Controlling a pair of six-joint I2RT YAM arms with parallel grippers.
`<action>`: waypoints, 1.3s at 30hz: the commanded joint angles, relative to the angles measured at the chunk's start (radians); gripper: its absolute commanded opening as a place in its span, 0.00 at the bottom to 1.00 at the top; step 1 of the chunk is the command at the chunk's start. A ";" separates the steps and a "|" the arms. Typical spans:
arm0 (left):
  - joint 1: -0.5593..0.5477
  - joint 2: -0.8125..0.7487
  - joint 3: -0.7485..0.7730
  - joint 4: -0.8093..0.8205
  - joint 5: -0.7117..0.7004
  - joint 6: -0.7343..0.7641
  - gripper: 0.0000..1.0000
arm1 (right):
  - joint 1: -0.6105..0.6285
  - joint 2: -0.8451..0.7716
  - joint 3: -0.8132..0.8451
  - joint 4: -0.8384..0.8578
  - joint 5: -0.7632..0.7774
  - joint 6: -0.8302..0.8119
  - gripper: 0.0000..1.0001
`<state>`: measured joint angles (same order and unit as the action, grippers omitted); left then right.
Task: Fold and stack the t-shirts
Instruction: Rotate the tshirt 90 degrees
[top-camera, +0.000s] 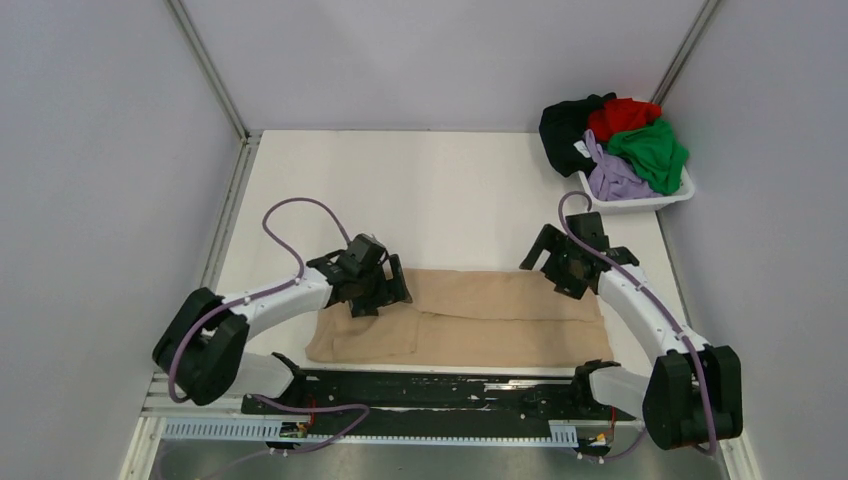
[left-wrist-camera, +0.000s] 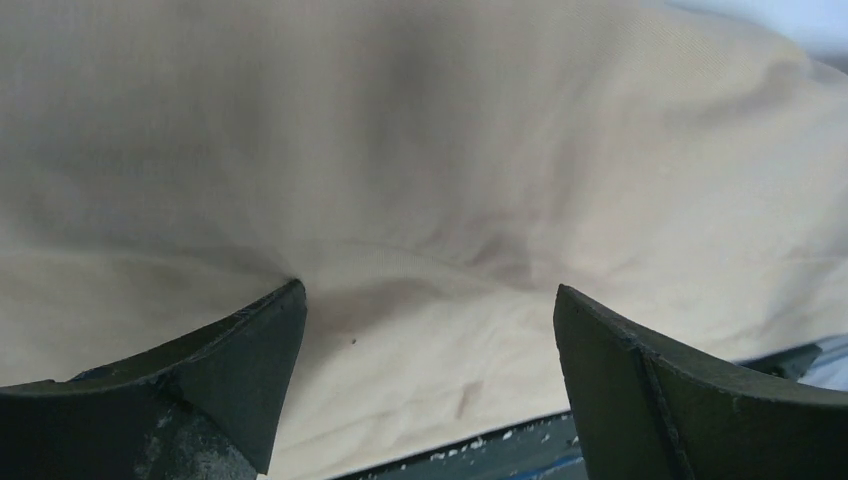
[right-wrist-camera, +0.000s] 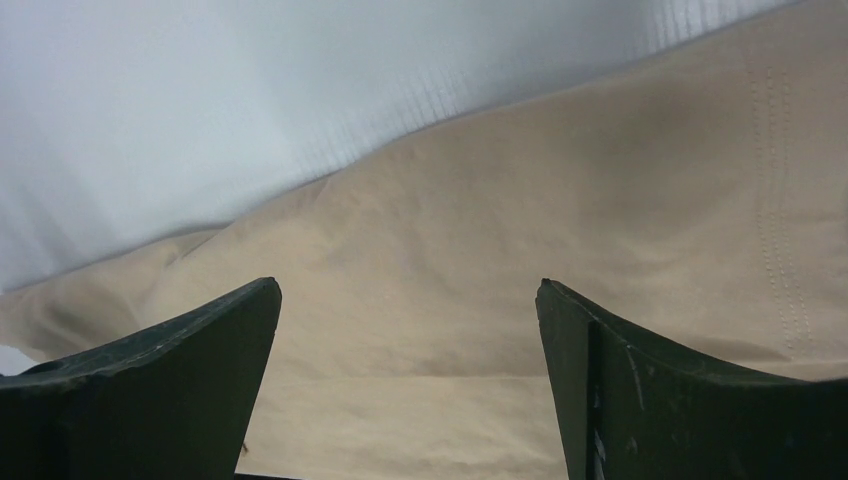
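Although folded lengthwise into a long band, not stacked on anything: tan shirt (top-camera: 500, 315), flat on the table (top-camera: 450, 190) near its front edge, one layer lapped over another along the middle. Over the shirt's left end, left gripper (top-camera: 385, 290), jaws spread apart and clamped on nothing. From the left wrist, two dark fingers (left-wrist-camera: 230, 370) wide open just above rumpled tan cloth, one tip at a crease; touching or just clear of it, cannot tell. Over the shirt's far right edge, right gripper (top-camera: 553, 262), jaws likewise apart and holding nothing. From the right wrist, tan cloth between and beyond the open fingers, a stitched hem toward the right, then bare white tabletop past the shirt's edge. Well apart from all this, at the table's far right corner, a white basket (top-camera: 645, 203) heaped with crumpled shirts: black shirt (top-camera: 565, 125) at the left, red shirt (top-camera: 622, 115) at the back, green shirt (top-camera: 652, 152) on the right, lavender shirt (top-camera: 612, 178) at the front.
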<state>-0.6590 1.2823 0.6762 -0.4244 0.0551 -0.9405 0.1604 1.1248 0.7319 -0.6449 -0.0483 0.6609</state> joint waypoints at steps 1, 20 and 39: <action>0.042 0.126 -0.024 0.253 0.003 -0.123 1.00 | -0.005 0.070 -0.011 0.088 -0.043 -0.029 1.00; 0.328 1.133 1.062 0.245 0.104 -0.205 1.00 | 0.019 0.160 -0.126 0.191 -0.318 -0.038 1.00; 0.271 1.714 1.858 0.553 0.316 -0.343 1.00 | 0.599 0.509 0.186 0.390 -0.464 -0.063 1.00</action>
<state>-0.3668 2.8910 2.5023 0.1253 0.4400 -1.3151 0.7185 1.5677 0.8124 -0.3149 -0.4660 0.6212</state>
